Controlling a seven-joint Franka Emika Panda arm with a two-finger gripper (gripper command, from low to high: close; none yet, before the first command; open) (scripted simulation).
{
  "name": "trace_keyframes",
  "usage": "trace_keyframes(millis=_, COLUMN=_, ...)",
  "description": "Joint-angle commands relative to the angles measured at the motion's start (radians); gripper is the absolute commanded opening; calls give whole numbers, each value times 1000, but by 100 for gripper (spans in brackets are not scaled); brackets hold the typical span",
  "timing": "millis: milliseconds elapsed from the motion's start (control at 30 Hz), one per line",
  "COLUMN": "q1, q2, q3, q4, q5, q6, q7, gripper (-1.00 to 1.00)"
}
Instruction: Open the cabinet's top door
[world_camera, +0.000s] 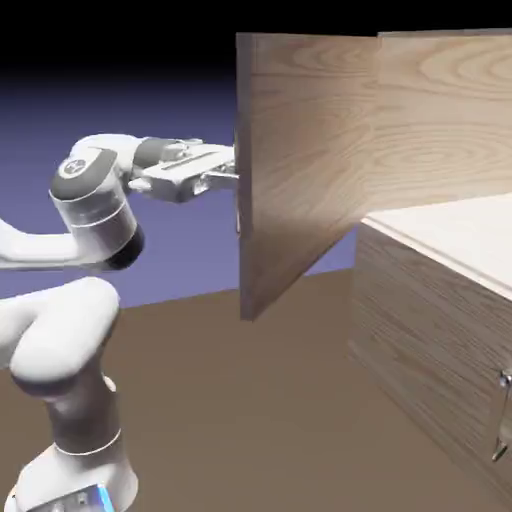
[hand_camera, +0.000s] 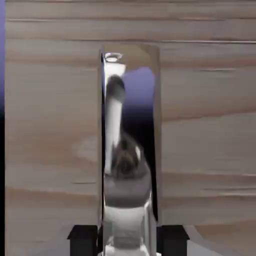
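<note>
The cabinet (world_camera: 435, 240) fills the exterior view's right side, with a pale ledge (world_camera: 450, 225) above its lower front panel (world_camera: 425, 345). The white arm (world_camera: 95, 230) rises to the left of the cabinet and reaches toward it. The top door (world_camera: 310, 150) is swung open and stands upright, out from the cabinet's front on the side toward the arm; its tall free edge points to the exterior view's left. The lower panel lies flush in the cabinet's front and carries its own bar handle (world_camera: 503, 415). Out at the door's free edge, away from the cabinet, the gripper (hand_camera: 129, 241) is closed on the top door's metal handle (hand_camera: 130, 135), one dark fingertip (hand_camera: 83, 241) on each side. The exterior view gives only a sliver of that handle, past the door's edge. The hand view shows its shiny face, long axis running top to bottom across the wood grain, with a blue-violet and white reflection in it.
</note>
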Motion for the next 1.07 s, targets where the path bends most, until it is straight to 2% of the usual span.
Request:
trace_keyframes(millis=0, q1=22, q2=-17, q3=34, q4=3, q5=29, q6=-43, q7=-6, gripper=-100)
trace_keyframes(millis=233, q1=131, q2=-71, q3=287, q4=67, q5=226, q6=-332, q7=-21, gripper=-100)
trace_keyframes(millis=400, q1=128, q2=-71, q3=468, q4=168, q5=373, q6=-524, q7=-32, gripper=-100)
trace_keyframes(millis=667, q1=-42, q2=-70, q3=688, q4=447, q5=578, q6=-835, q7=-83, gripper=-100)
trace_keyframes(millis=1033, q1=-328, q2=-67, q3=777, q4=837, q5=675, q6=-1161, q7=-153, gripper=-100)
